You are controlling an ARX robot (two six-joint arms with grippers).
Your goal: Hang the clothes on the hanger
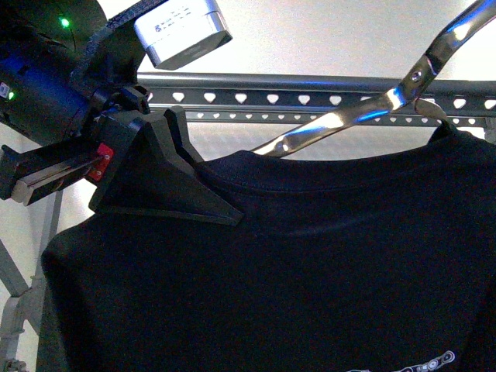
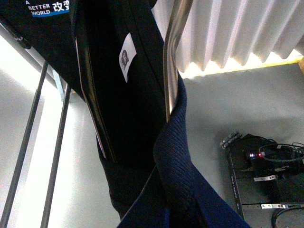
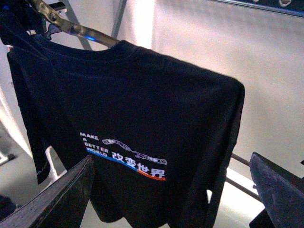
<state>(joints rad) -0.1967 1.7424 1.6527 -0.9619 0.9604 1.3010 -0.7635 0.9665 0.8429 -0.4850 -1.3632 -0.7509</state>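
The clothes (image 1: 294,263), a black T-shirt, hang on a shiny wire coat hanger (image 1: 341,120) in front of the hanger (image 1: 310,99), a dark grey rail with heart-shaped holes. My left gripper (image 1: 209,205) is shut on the clothes at the shoulder beside the collar. In the left wrist view the ribbed collar (image 2: 175,161) wraps round the coat hanger's wire (image 2: 173,57). The right wrist view shows the white "MAKE A BETTER WORLD" print (image 3: 123,159) facing my right gripper (image 3: 171,159). That gripper stands open, apart from the cloth, with its fingers (image 3: 61,199) wide on both sides.
A slanted grey rack leg (image 1: 15,310) stands at the lower left. A pleated white curtain (image 2: 237,33) hangs behind. A black electronics box with cables (image 2: 266,175) lies on the grey floor below. Thin rods (image 2: 28,142) run beside the shirt.
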